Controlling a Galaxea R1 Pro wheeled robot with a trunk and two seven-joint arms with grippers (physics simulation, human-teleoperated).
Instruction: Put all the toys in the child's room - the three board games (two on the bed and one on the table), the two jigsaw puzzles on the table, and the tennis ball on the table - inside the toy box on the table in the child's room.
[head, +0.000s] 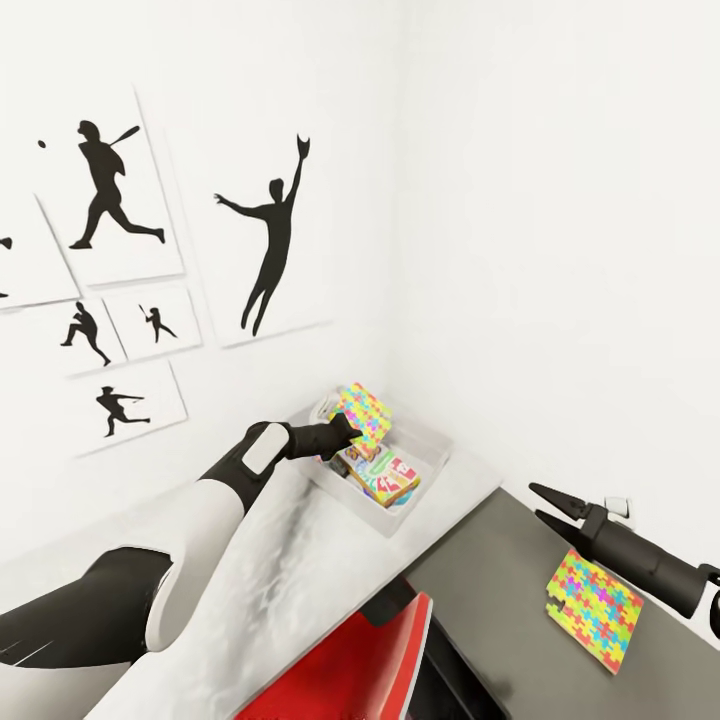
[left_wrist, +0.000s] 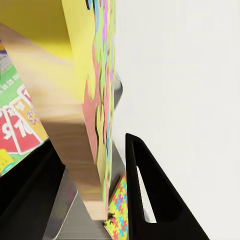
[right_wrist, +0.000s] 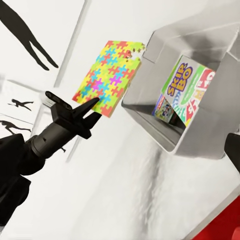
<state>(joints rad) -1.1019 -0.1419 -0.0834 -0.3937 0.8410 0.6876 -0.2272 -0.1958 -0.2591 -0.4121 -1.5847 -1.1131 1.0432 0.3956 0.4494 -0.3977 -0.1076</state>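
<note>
Red curved object at the head view's lower edge, beside the pale grey table top in a white-walled room with black baseball-player silhouette prints
Left gripper is clenched on a flat square jigsaw puzzle box with bright multicoloured pieces pattern, holding it tilted over the shallow pale grey plastic toy box, where the "SKIP-BO" board game box lies. Right gripper hangs with jaws slightly apart, grasping nothing, above the dark grey cabinet top, where the second jigsaw puzzle box lies flat
</note>
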